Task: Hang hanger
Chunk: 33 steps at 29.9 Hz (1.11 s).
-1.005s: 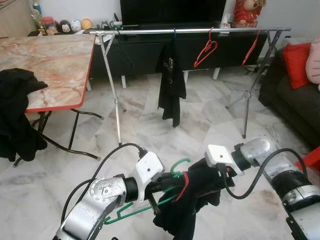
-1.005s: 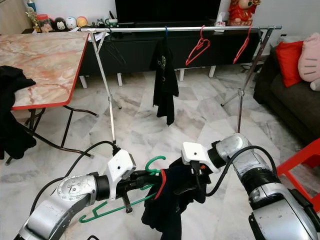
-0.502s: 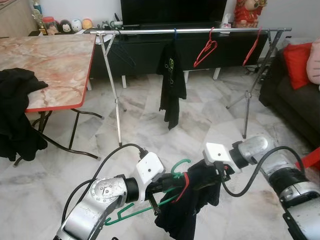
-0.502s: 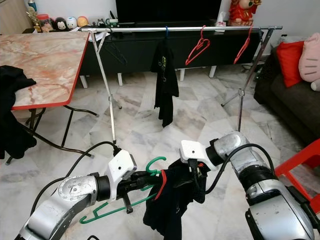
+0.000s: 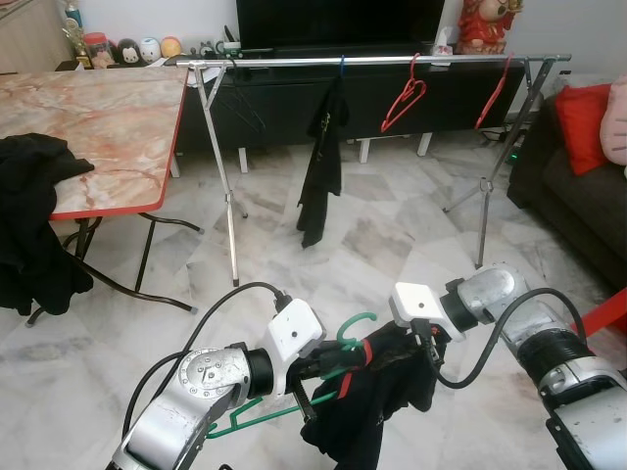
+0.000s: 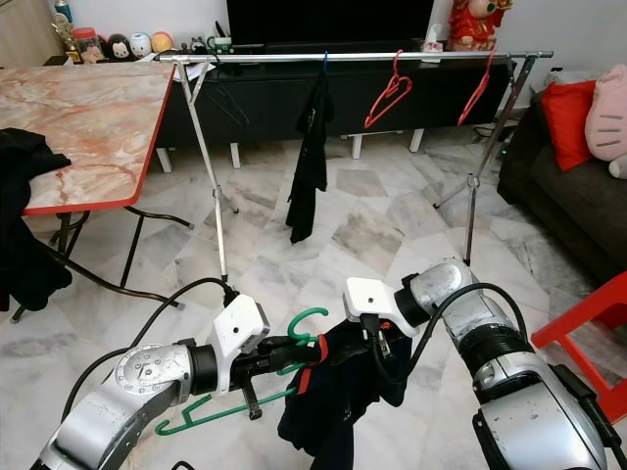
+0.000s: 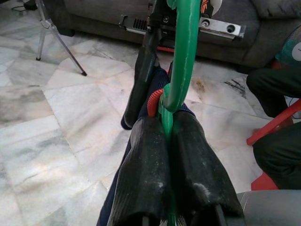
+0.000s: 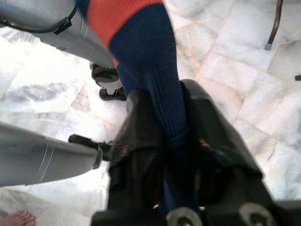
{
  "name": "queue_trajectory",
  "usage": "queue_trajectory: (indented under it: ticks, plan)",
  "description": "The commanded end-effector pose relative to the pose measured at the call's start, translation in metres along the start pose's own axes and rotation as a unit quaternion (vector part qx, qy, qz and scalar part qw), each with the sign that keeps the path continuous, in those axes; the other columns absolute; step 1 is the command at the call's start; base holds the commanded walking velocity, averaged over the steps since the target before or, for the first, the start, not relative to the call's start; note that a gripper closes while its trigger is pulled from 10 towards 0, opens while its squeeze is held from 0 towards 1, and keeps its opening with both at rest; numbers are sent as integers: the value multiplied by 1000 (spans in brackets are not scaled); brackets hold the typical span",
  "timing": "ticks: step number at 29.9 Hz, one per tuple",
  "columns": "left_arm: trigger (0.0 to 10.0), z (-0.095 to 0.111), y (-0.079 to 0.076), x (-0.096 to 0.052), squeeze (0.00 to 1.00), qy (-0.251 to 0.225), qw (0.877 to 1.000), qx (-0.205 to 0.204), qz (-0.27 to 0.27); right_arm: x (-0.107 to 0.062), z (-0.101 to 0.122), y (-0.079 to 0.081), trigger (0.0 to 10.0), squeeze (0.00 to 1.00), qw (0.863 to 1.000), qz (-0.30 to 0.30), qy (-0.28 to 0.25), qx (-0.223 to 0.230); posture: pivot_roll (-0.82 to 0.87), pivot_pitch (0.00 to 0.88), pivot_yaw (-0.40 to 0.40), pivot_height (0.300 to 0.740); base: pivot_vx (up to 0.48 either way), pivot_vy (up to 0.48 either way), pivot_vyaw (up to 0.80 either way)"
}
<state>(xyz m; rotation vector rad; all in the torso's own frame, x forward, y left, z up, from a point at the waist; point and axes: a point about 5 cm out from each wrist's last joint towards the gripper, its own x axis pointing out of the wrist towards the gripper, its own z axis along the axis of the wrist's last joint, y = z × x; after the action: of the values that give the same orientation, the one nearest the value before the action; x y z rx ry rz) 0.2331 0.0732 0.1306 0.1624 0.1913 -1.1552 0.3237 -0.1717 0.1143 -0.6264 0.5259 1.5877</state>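
Observation:
A green hanger [image 5: 355, 323] is held low in front of me, its neck pinched in my left gripper [image 5: 328, 364], which is shut on it; the wrist view has the green hanger bar [image 7: 186, 52] running out from between the black fingers [image 7: 146, 183]. A dark navy garment [image 5: 367, 411] with a red-orange collar drapes over the hanger. My right gripper [image 5: 426, 343] is shut on the garment's fabric [image 8: 146, 70] just right of the hook. The clothes rail [image 5: 372, 61] stands further off across the floor.
On the rail hang a black garment [image 5: 318, 166] and two red hangers [image 5: 404, 96] [image 5: 495, 93]. A marble-top table [image 5: 88, 117] with black clothes [image 5: 34, 215] stands to the left. A dark sofa [image 5: 578, 186] and a red stool [image 5: 612, 308] are on the right. A person's bare foot [image 8: 16, 219] is near.
My right gripper has shifted a little left with the garment, closer to the hanger's hook. The black garment on the rail has swung and turned edge-on.

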Motion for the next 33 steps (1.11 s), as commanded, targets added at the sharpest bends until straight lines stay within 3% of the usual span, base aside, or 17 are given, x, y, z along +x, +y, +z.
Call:
queue_trajectory:
  ticks: [1, 15, 16, 24, 33]
  plan:
    - [10000, 13, -3, 1, 0, -25, 999, 20, -9, 1, 0, 1, 0, 0, 1000, 5, 2, -7, -48, 0, -32, 740, 0, 0, 0]
    - [10000, 15, -5, 2, 0, -24, 999, 22, -25, 10, 0, 4, 0, 0, 1000, 14, 9, -20, -50, 0, -26, 740, 0, 0, 0]
    - [10000, 15, -6, 3, 1000, -25, 999, 20, -27, 11, -1, 5, 0, 0, 1000, 16, 10, -22, -50, 0, -27, 740, 0, 0, 0]
    - [10000, 12, -7, 2, 1000, -14, 999, 17, -40, 11, 0, 4, 0, 0, 999, 17, 16, -25, -49, 0, -31, 740, 0, 0, 0]
    - [10000, 11, 3, -12, 1000, -2, 1000, 15, -18, 8, -8, 4, 0, 0, 998, 9, 54, -27, -43, 0, -39, 740, 0, 0, 0]
